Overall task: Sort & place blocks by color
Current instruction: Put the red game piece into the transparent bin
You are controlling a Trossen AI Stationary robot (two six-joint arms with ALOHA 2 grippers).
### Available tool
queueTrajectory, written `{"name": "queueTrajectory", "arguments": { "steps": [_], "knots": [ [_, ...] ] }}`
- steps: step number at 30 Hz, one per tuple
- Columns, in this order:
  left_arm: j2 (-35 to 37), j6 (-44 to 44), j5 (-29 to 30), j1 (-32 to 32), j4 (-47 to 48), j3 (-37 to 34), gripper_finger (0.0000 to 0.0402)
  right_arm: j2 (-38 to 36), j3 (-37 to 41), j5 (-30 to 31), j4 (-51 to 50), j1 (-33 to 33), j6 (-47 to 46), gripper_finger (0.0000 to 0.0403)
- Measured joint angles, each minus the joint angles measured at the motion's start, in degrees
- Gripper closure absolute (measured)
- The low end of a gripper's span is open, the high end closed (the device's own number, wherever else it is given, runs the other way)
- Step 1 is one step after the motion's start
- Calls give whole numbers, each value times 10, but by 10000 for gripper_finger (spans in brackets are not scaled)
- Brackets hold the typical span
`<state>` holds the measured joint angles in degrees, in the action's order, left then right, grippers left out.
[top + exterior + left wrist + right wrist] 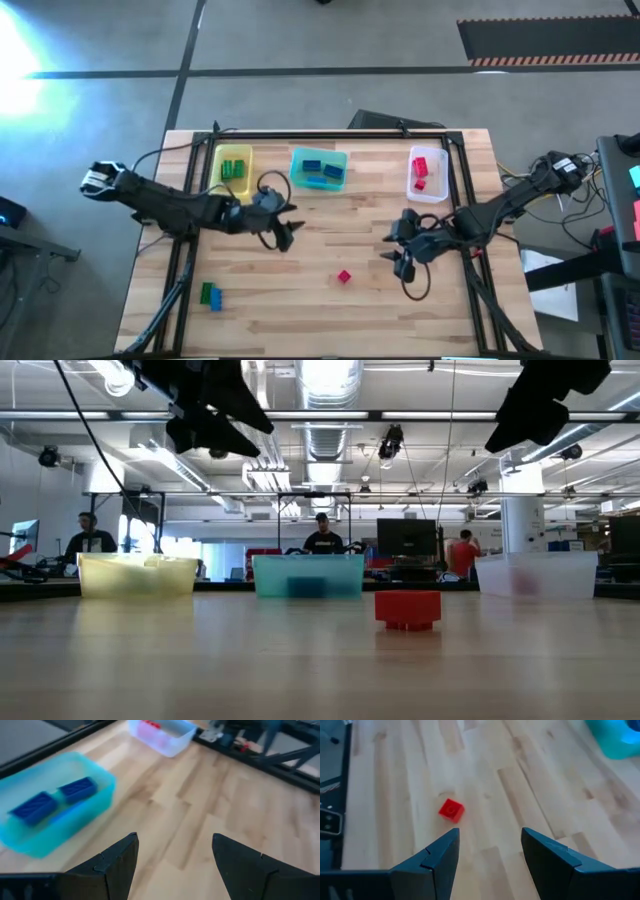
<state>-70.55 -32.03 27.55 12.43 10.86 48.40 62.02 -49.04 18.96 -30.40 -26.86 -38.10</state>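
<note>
Right gripper (487, 852) agape over red block (451, 810), blue blocks (52, 800) binned

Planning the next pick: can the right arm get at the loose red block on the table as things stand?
Probably yes. The red block lies alone on bare wood, apart from the bins, and the right gripper hangs close by with open, empty fingers. In its wrist view nothing stands between the fingers and the block. The left gripper is off to the other side.

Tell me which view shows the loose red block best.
The right wrist view: the red block lies unobstructed on the table. The low view shows its side; the high view a speck; the left wrist view misses it.
</note>
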Motion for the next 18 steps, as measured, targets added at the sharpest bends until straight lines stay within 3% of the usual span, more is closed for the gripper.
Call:
{"name": "queueTrajectory", "arguments": {
  "steps": [8,18],
  "knots": [
    [-42,-2,4,26,-78,0,164,24,0,0,61,-24,34,200],
    [-44,23,12,26,-92,0,164,92,0,-16,111,-25,98,200]
  ]
}}
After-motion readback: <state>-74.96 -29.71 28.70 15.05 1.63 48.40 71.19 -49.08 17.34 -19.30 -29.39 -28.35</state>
